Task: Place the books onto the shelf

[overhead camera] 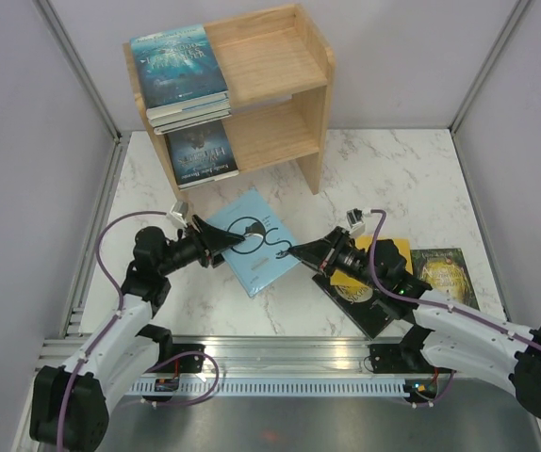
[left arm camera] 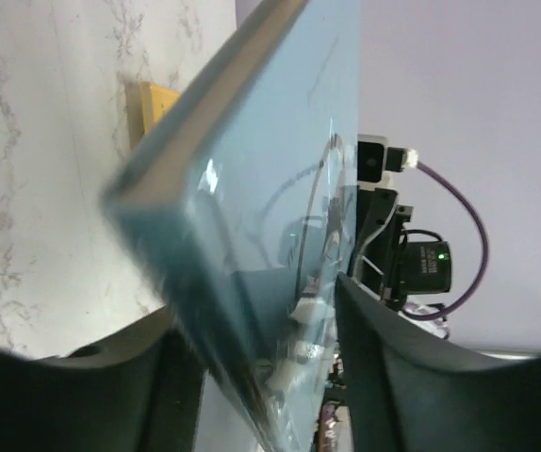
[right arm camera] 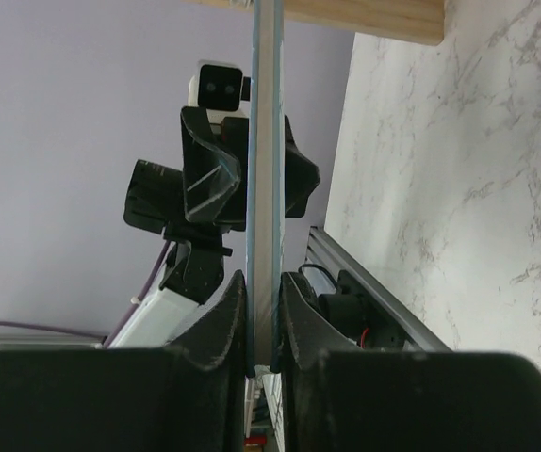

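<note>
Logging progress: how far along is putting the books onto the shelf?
Done: a teal-topped stack of paperbacks on the light wooden shelf, a dark blue book on its lower tier. In hand: the pale blue book, clamped by the right gripper, left gripper open around it. Left: a black book, a yellow book and a green-gold book on the table.

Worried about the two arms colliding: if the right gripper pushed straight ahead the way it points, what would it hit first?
Most likely the left gripper, which straddles the far side of the pale blue book that the right gripper clamps, though depth is unclear.
</note>
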`<state>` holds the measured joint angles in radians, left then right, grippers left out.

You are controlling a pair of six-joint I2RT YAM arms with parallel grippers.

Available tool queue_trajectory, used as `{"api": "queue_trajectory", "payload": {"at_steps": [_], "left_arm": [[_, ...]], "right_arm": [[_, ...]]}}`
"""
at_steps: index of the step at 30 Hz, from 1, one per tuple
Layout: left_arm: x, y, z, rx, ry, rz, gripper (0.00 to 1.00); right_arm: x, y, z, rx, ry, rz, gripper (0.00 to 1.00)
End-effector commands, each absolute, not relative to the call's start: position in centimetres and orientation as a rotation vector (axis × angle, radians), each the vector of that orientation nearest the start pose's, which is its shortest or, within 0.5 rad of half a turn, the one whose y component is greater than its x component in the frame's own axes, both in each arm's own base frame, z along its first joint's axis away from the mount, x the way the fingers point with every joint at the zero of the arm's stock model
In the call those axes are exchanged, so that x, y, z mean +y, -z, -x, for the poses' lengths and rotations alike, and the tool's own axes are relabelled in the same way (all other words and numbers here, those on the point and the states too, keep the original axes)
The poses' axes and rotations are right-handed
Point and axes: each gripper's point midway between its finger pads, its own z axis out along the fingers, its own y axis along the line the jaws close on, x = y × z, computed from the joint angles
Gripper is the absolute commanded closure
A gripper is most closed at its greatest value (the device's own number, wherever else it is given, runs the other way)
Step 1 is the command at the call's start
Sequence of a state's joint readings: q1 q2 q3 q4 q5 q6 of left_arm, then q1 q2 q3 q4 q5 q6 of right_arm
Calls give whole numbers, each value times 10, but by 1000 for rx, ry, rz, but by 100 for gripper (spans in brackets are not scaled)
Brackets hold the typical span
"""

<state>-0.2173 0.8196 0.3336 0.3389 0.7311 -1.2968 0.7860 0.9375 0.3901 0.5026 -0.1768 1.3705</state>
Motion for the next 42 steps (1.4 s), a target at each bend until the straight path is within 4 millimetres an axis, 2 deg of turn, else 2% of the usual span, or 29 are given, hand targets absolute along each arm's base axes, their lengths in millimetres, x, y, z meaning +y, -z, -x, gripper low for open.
{"api": "queue_trajectory", "payload": {"at_steps": [1,4,6,7,8,10,11,15,16,20,22,23,24,25,26,27,28,29,30,31,32,33,35,36,37,38,39,40,42], "left_arm": [[-203,-215,-211,1995,1650,299,36],[-200,-213,-209,2011,1610,301,17],[-197,-208,-206,2051,1562,303,11],[-195,-217,-206,2036,1537,287,1],[-193,-218,-205,2039,1500,255,0],[-187,-212,-198,2106,1441,284,0],[-183,-224,-199,2072,1390,243,0],[-166,-240,-191,2085,1235,245,0],[-161,-237,-185,2123,1195,275,0],[-133,-279,-179,2024,999,284,0],[-117,-303,-175,1961,911,300,0],[-111,-302,-170,1975,867,299,0],[-107,-306,-168,1965,843,300,0],[-104,-316,-163,1939,827,292,0],[-98,-312,-161,1954,785,297,0],[-96,-311,-159,1956,771,300,0],[-92,-313,-157,1948,751,302,0],[-89,-312,-154,1952,733,302,0],[-87,-307,-150,1971,718,308,0],[-83,-310,-147,1957,701,308,0],[-82,-310,-144,1955,695,307,0],[-79,-310,-139,1953,680,304,0],[-76,-309,-135,1956,666,305,0],[-75,-310,-133,1955,661,303,0],[-74,-308,-130,1964,655,303,0],[-72,-308,-128,1961,646,301,0],[-71,-307,-127,1966,642,301,0],[-70,-304,-125,1971,635,300,0],[-70,-302,-122,1969,632,299,0]], "right_arm": [[289,-294,-184,1736,-1808,-321,100],[281,-301,-182,1720,-1814,-366,100],[278,-312,-180,1698,-1833,-376,100],[277,-317,-179,1694,-1835,-378,100],[277,-314,-180,1725,-1816,-386,100],[275,-330,-181,1702,-1808,-386,100],[275,-337,-182,1701,-1803,-390,100],[277,-354,-191,1687,-1766,-391,100],[281,-352,-196,1705,-1749,-394,100],[292,-362,-210,1718,-1737,-401,100],[301,-356,-225,1750,-1710,-417,100],[303,-356,-230,1754,-1705,-418,100],[305,-368,-236,1732,-1707,-410,100],[312,-359,-247,1762,-1685,-421,100],[314,-375,-253,1726,-1700,-413,100],[315,-378,-261,1717,-1698,-413,100],[321,-371,-274,1739,-1687,-431,100],[320,-392,-283,1683,-1708,-424,100],[323,-397,-288,1678,-1716,-415,100],[330,-389,-302,1703,-1698,-426,100],[329,-408,-311,1659,-1710,-415,100],[339,-398,-322,1693,-1700,-421,100],[343,-414,-334,1661,-1710,-411,100],[348,-415,-339,1661,-1714,-406,100],[356,-402,-350,1694,-1699,-417,100],[357,-409,-356,1676,-1706,-421,100],[361,-406,-362,1683,-1703,-427,100],[369,-389,-373,1717,-1687,-446,100],[377,-389,-385,1715,-1689,-457,100]]}}
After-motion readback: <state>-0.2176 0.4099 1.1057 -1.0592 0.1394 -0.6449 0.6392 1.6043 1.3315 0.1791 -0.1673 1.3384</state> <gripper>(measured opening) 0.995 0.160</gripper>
